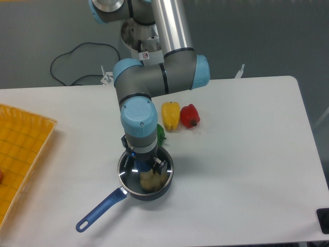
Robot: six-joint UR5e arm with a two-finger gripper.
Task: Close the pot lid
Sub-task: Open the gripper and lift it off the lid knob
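Note:
The dark pot (156, 192) stands at the front middle of the white table, its blue handle (100, 209) pointing to the front left. The glass lid (127, 167) lies flat on the pot's rim, and a pale yellowish thing shows through it. My gripper (147, 165) points straight down over the lid's centre, around the blue knob (143, 166). Its right finger (159, 164) stands a little away from the knob, so the gripper looks open. The wrist hides the far part of the lid.
A yellow pepper (170, 116) and a red pepper (189, 116) lie just behind the pot, with a green one (161, 135) partly hidden by the arm. A yellow tray (20, 154) fills the left edge. A black cable (77, 59) lies at the back left.

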